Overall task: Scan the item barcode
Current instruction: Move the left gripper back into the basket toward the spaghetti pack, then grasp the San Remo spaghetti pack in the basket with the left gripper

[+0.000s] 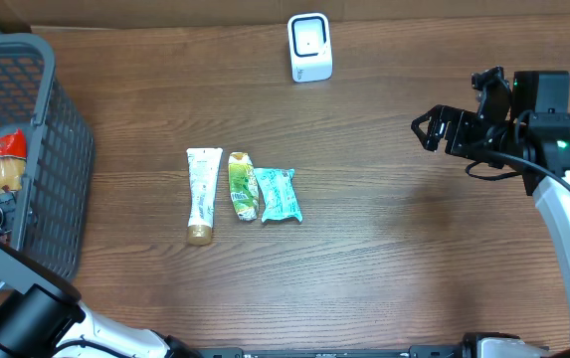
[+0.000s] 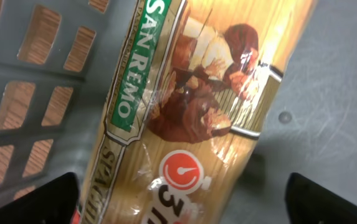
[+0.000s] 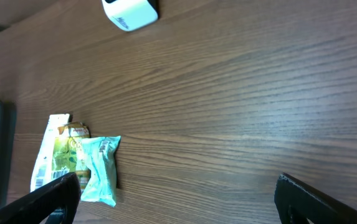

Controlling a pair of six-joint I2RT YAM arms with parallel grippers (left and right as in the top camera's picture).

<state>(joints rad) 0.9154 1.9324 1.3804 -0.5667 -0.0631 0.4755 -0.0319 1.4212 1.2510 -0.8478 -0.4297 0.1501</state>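
Note:
A San Remo spaghetti pack (image 2: 184, 106) lies in the grey basket (image 2: 35, 68); from overhead its red and yellow end (image 1: 7, 159) shows inside the basket (image 1: 61, 149). My left gripper (image 2: 184, 199) hangs open just over the pack, one finger (image 2: 47, 199) at its left edge and the other (image 2: 334, 199) well clear on the right. No barcode shows on the pack. The white scanner (image 1: 310, 47) stands at the table's back edge. My right gripper (image 1: 429, 129) is open above bare table at the right, holding nothing.
A white tube (image 1: 202, 194), a green pouch (image 1: 242, 186) and a teal packet (image 1: 279, 194) lie side by side mid-table. The right wrist view shows the teal packet (image 3: 100, 168) and the scanner (image 3: 130, 12). The basket walls close in around my left gripper.

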